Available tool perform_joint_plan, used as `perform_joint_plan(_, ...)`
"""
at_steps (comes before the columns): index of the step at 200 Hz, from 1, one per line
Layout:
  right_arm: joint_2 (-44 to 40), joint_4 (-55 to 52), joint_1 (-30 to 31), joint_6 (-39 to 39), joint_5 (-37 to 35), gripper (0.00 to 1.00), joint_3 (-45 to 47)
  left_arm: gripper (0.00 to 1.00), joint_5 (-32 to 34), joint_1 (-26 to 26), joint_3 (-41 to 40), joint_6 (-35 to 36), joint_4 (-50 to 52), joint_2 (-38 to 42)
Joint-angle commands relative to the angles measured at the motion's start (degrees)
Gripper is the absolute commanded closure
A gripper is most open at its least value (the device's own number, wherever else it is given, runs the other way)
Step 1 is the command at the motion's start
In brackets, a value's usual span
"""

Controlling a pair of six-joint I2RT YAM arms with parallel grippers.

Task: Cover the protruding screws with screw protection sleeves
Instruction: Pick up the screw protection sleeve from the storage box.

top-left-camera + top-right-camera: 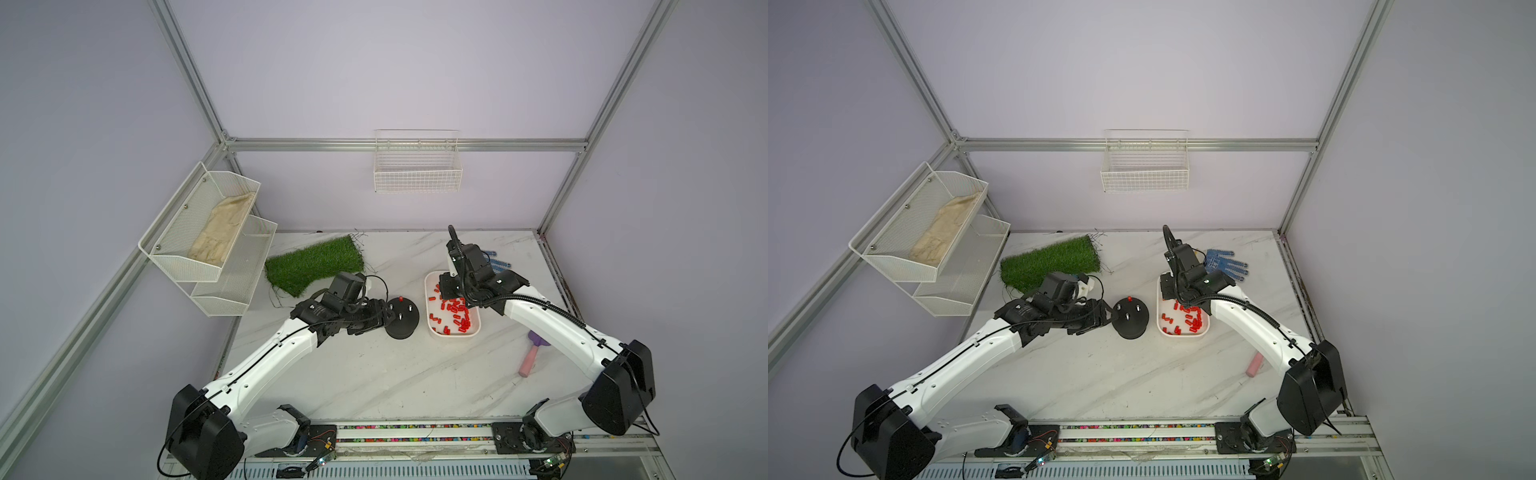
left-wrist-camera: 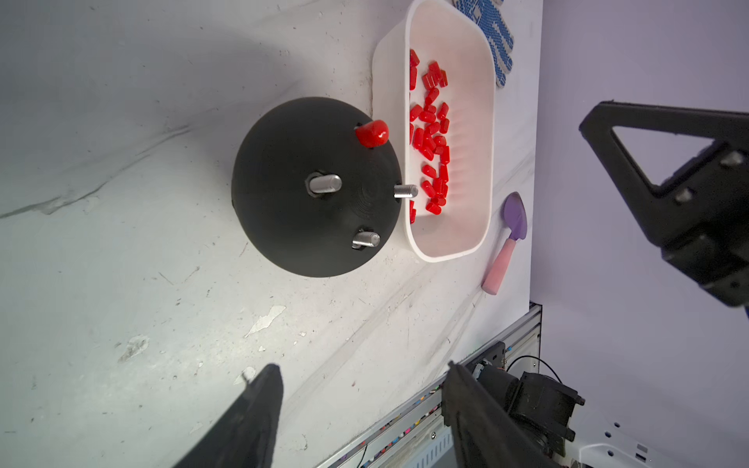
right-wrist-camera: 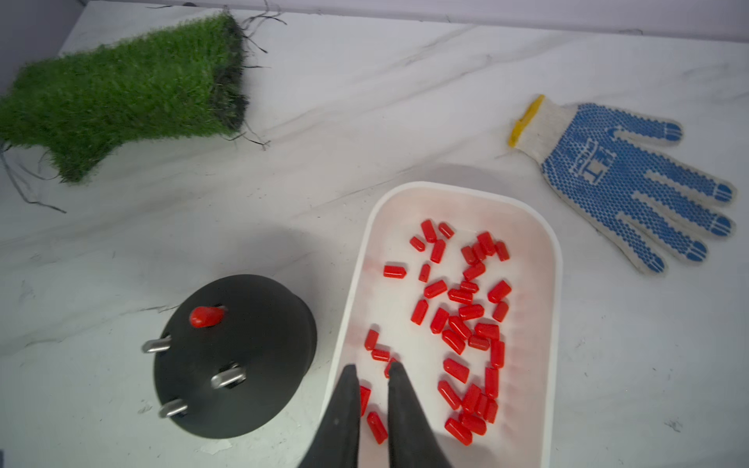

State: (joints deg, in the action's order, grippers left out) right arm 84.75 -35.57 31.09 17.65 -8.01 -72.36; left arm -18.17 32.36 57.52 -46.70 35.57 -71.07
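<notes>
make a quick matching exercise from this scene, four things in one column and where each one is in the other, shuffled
1. fitted red sleeve
2. loose red sleeves
3. blue-dotted glove
4. beige cloth

a. in the white tray
b. in the upper wall rack
c. on the black dome
d. flat on the table beyond the tray

Pairs: 1-c, 2-a, 3-d, 4-b

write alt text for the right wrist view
The right end effector, jaws narrowly apart, hovers over a white tray of red screw protection sleeves. Beside it a black dome base carries one red-capped screw and three bare screws.
</notes>
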Motion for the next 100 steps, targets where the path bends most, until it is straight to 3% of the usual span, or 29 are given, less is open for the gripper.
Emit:
perform_joint_plan(1, 0.78, 1.17, -2.50, 1.91, 2.40, 0.82, 2.59, 0.35, 0.07, 1.88, 4.83, 1.35, -4.68, -0.90)
perform_joint_plan(100, 11.38, 8.34, -6.77, 3.71, 4.95, 0.83, 5.55, 0.35, 0.85, 5.17, 5.50, 0.82, -6.70, -3.38)
